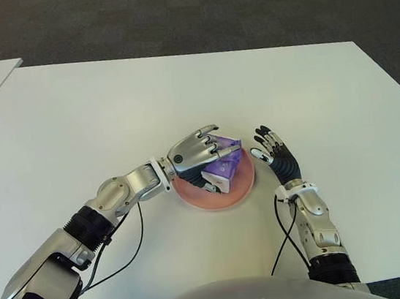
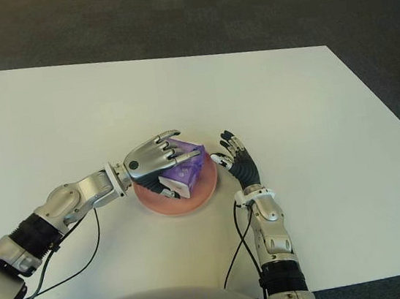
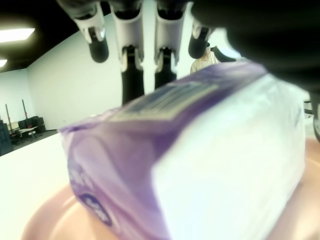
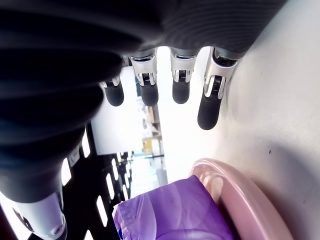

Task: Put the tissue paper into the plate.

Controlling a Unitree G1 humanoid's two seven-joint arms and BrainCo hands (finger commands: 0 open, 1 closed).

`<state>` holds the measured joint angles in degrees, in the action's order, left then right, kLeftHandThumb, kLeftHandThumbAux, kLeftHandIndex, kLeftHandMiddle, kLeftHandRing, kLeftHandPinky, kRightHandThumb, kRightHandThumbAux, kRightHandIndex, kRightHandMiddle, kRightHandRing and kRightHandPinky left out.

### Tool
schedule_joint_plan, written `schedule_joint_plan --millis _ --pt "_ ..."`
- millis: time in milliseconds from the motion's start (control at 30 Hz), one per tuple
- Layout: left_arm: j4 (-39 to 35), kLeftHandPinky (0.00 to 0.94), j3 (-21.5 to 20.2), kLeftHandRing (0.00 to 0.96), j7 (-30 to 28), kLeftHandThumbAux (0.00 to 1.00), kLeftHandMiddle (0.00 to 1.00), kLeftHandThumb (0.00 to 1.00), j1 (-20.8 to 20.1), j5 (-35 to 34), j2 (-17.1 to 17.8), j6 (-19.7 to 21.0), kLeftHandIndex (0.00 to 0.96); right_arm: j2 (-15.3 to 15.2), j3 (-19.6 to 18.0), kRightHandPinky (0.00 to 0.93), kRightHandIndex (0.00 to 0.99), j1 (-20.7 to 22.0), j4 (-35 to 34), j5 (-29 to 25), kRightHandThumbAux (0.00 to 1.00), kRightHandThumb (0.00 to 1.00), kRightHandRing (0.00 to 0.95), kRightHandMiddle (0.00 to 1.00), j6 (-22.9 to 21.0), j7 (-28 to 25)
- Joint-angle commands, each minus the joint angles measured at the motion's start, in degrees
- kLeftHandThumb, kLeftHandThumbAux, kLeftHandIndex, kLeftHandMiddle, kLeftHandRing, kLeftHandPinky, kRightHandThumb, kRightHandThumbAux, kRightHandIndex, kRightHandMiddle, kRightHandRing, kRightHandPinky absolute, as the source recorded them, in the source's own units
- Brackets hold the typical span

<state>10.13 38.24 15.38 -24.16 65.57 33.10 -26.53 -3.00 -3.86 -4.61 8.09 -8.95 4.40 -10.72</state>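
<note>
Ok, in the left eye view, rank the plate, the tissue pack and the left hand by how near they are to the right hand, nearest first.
From the right hand:
1. Plate, its rim just to that hand's left.
2. Tissue pack, purple, in the plate, tilted.
3. Left hand, farthest left, open over the pack.
1 and 2 are close.

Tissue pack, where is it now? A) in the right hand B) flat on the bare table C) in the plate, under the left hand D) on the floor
C: the tissue pack rests in the pink plate, the left hand open over it; the right hand, beside the plate, is open and holds nothing.
</note>
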Motion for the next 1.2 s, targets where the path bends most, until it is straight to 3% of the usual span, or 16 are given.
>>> schedule_joint_plan --millis 33,167,367,467,567,700,900,1033,1200 --pt "2.2 0.000 0.1 0.000 -2.4 0.328 0.000 0.000 1.8 0.6 2.7 -0.7 0.000 0.0 -0.2 0.038 0.006 -3.0 2.9 -0.1 0.720 0.017 0.033 0.054 -2.8 0.2" --pt "-0.1 0.000 -5.7 0.000 -5.9 0.357 0.000 0.004 2.1 -9.8 5.4 -4.1 0.000 0.1 -0.1 0.037 0.008 -3.0 3.0 -0.1 0.720 0.016 0.036 0.058 -2.7 0.2" --pt "-0.5 0.000 -12.9 0.000 -13.7 0.433 0.000 0.047 4.0 -29.5 1.8 -3.1 0.000 0.1 -0.1 0.040 0.009 -2.8 3.3 -0.1 0.720 0.017 0.034 0.056 -2.9 0.4" --pt "-3.2 0.000 -18.3 0.000 -19.7 0.473 0.000 0.068 6.9 -48.3 -0.7 -0.2 0.000 0.0 -0.1 0.040 0.008 -2.6 3.4 -0.1 0.717 0.020 0.033 0.054 -3.1 0.3" --pt "-3.2 0.000 -22.2 0.000 -21.7 0.505 0.000 0.065 7.9 -59.9 -3.7 1.4 0.000 0.0 0.0 0.039 0.007 -2.6 3.2 -0.1 0.708 0.023 0.031 0.052 -3.2 0.3" --pt "1.7 0.000 -26.7 0.000 -20.2 0.513 0.000 0.023 5.7 -66.5 -7.8 0.4 0.000 0.1 0.3 0.036 0.005 -2.8 2.7 0.1 0.695 0.026 0.030 0.049 -3.3 0.5" --pt "1.0 0.000 -30.7 0.000 -21.7 0.429 0.000 0.002 6.7 -73.0 -9.1 2.0 0.000 0.1 0.5 0.036 0.003 -2.9 2.4 0.3 0.684 0.023 0.029 0.046 -3.5 0.5" --pt "-5.0 0.000 -34.9 0.000 -24.7 0.375 0.000 0.000 9.4 -82.8 -9.0 8.2 0.005 0.2 0.7 0.039 0.002 -3.1 2.0 0.3 0.685 0.023 0.029 0.045 -3.8 0.7" --pt "-11.6 0.000 -37.7 0.000 -24.7 0.335 0.000 0.000 12.3 -87.0 -8.6 13.7 0.032 0.3 0.8 0.041 0.000 -3.2 1.8 0.3 0.689 0.024 0.030 0.044 -4.2 0.8"
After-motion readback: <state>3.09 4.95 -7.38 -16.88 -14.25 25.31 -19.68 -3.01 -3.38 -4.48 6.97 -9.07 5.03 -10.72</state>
